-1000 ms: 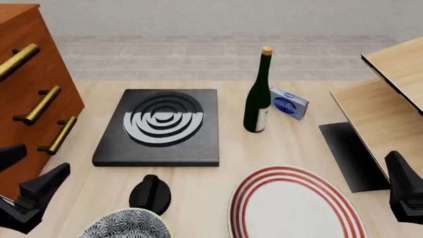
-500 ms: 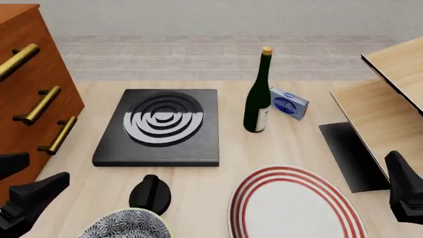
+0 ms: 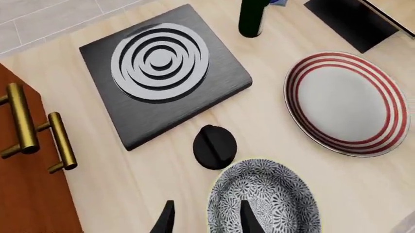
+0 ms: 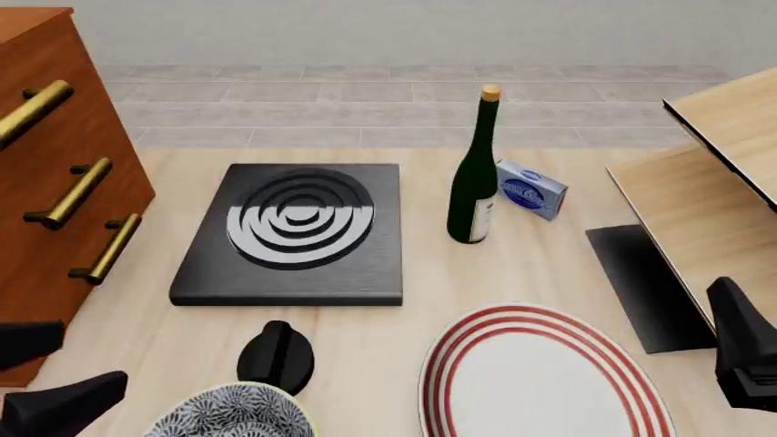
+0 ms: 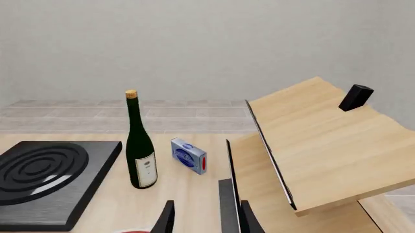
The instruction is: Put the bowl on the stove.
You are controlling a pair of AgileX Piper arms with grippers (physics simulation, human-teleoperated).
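The bowl [image 4: 231, 414], blue-and-white patterned, sits at the table's near edge, left of centre, partly cut off in the front view. The stove [image 4: 291, 232] lies flat beyond it, a black slab with silver rings. My left gripper [image 4: 49, 382] is open at the near left, just left of the bowl. In the left wrist view the bowl [image 3: 263, 199] has its left rim between the fingertips of the left gripper [image 3: 204, 223], and the stove [image 3: 162, 73] lies farther off. My right gripper [image 4: 741, 360] is open at the far right with nothing in it, and shows also as the right gripper [image 5: 206, 221].
A black knob [image 4: 277, 355] lies between bowl and stove. A red-ringed plate [image 4: 540, 378] is right of the bowl. A green bottle [image 4: 474, 173] and blue box [image 4: 530, 189] stand right of the stove. A wooden drawer cabinet [image 4: 49, 164] is at left, a wooden shelf [image 4: 716, 182] at right.
My left gripper has moved toward the table's near edge and sits lower in the front view. The right arm, the bowl and the stove have not moved.
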